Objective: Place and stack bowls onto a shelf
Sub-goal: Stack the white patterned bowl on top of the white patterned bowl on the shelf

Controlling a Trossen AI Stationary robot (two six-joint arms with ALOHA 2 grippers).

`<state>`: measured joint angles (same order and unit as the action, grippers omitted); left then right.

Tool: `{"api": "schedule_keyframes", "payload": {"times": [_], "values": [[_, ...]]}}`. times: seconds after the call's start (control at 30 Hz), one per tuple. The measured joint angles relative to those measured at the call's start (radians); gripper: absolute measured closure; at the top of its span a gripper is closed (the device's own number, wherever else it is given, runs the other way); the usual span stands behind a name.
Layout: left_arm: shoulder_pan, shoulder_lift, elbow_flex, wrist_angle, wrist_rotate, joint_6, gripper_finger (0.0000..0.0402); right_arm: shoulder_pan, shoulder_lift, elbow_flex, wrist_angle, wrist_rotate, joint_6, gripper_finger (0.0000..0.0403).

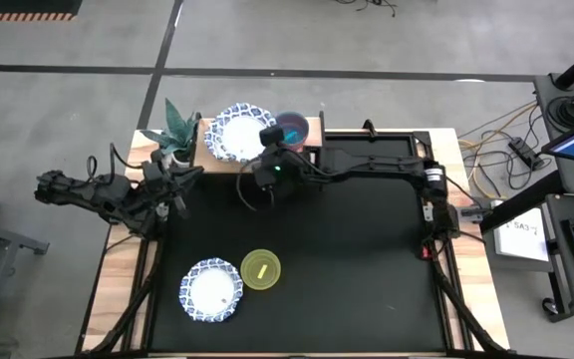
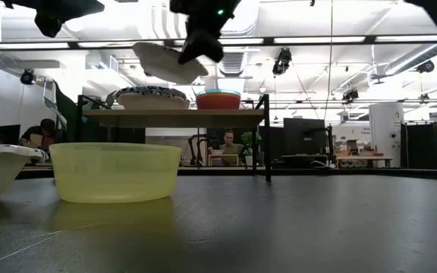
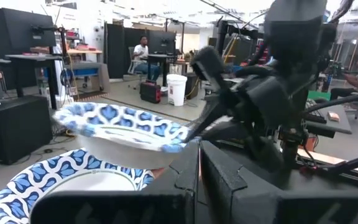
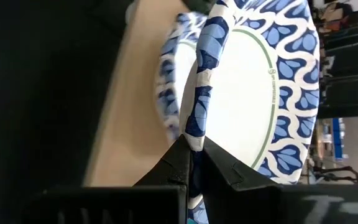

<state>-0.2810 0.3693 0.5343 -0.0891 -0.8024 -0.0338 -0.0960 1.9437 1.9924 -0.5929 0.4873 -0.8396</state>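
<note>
The right gripper (image 4: 192,149) pinches a blue-rimmed bowl (image 1: 250,150) by its edge, held above another bowl (image 2: 149,97) on the shelf (image 2: 174,117); best to level it, centre it, lower slowly — then let go; the left gripper (image 1: 172,181) waits shut beside the shelf.

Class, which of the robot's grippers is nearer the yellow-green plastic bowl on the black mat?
Right. The right gripper hangs over the shelf edge, straight beyond the yellow-green plastic bowl; the left gripper waits farther off, near the mat's left edge.
</note>
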Motion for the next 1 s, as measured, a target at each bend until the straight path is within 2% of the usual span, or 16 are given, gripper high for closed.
{"api": "schedule_keyframes", "payload": {"times": [0.17,0.43,0.77,1.0], "values": [[0.0,-0.003,-0.001,-0.001,0.0,0.0,0.0402,-0.027,0.077,0.095,-0.003,0.001,-0.009,0.039],[0.0,-0.003,-0.001,-0.01,0.001,0.0,0.0402,-0.054,0.138,0.152,-0.003,-0.001,0.001,0.0387],[0.0,-0.003,-0.001,-0.01,0.001,0.0,0.0402,-0.06,0.146,0.158,0.004,-0.051,0.036,0.0306],[0.0,-0.003,-0.001,-0.011,0.001,0.0,0.0402,-0.059,0.146,0.161,0.004,-0.05,0.067,0.0294]]}}
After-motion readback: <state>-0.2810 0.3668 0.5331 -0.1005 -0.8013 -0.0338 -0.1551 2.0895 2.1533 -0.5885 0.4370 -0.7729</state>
